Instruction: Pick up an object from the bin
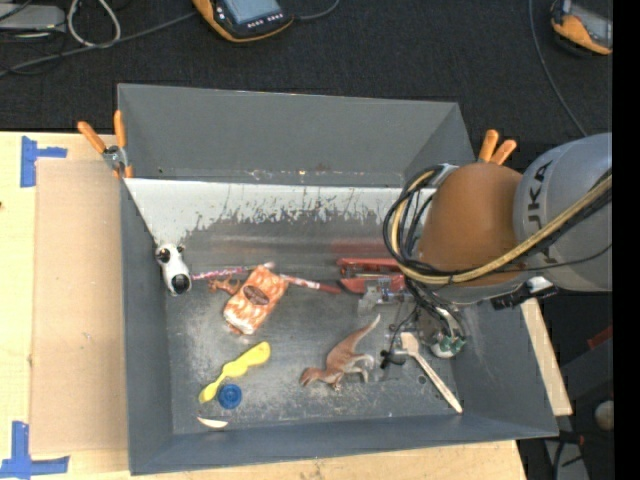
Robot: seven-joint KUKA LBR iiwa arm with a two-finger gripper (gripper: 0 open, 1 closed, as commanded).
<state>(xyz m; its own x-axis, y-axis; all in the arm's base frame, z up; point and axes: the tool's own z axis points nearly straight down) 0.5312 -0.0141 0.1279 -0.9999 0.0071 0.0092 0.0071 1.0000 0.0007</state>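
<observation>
Grey metal bin. Pincer: low over the right floor, just beside a brown toy dinosaur. Its opening cannot be told; nothing seen held. Orange toy car lies apart, leftward. Judged: no pick made yet; grasp and lift remain.

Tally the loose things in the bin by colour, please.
White: 1, toy
Pink: 1, strip
Orange: 1, car
Red: 1, tool
Brown: 1, dinosaur
Yellow: 1, propeller
Blue: 1, cap
Beige: 2, stick, sliver
Total: 9 clearly visible
</observation>
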